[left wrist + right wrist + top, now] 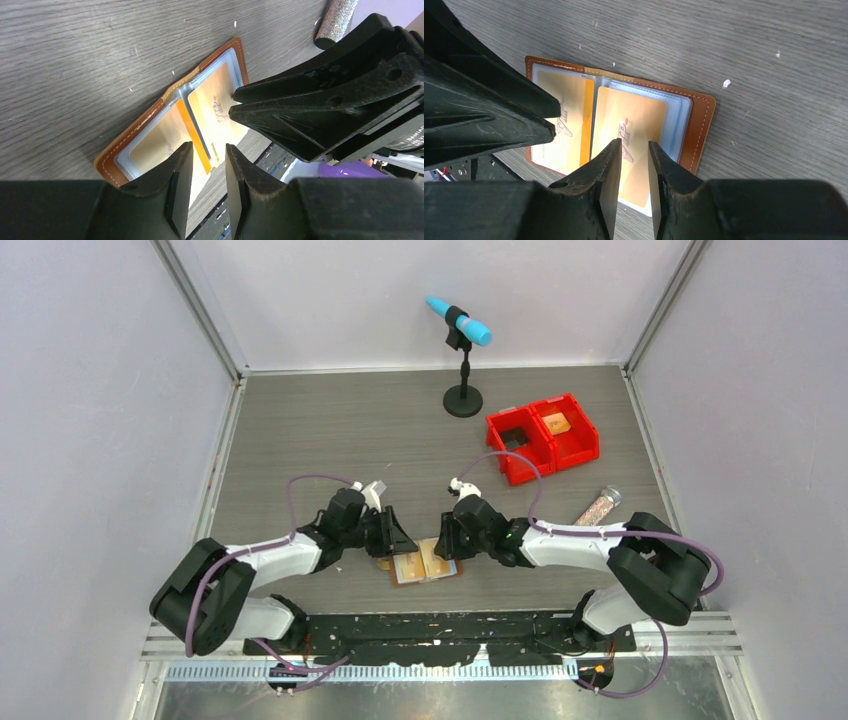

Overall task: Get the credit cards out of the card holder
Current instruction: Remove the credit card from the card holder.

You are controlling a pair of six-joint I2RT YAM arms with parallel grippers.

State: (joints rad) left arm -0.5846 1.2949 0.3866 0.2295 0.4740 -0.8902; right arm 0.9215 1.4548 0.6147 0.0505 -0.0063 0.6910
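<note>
The brown card holder (426, 562) lies open and flat near the table's front edge, with its pale inner panels up. Each half shows a tan credit card (631, 125) (569, 125). The left one carries an orange stripe. Both cards sit in the holder. My left gripper (392, 540) (207, 150) hovers low over the left half, jaws a narrow gap apart with nothing between them. My right gripper (445, 540) (633, 147) hangs over the right card, likewise narrowly open and empty. The two grippers' tips nearly meet above the card holder (190, 110).
Two joined red bins (543, 435) stand at the back right, one holding a small tan item. A microphone on a black stand (462, 360) rises at the back centre. A glittery tube (597, 507) lies just behind the right arm. A black perforated strip (430, 635) runs along the front edge.
</note>
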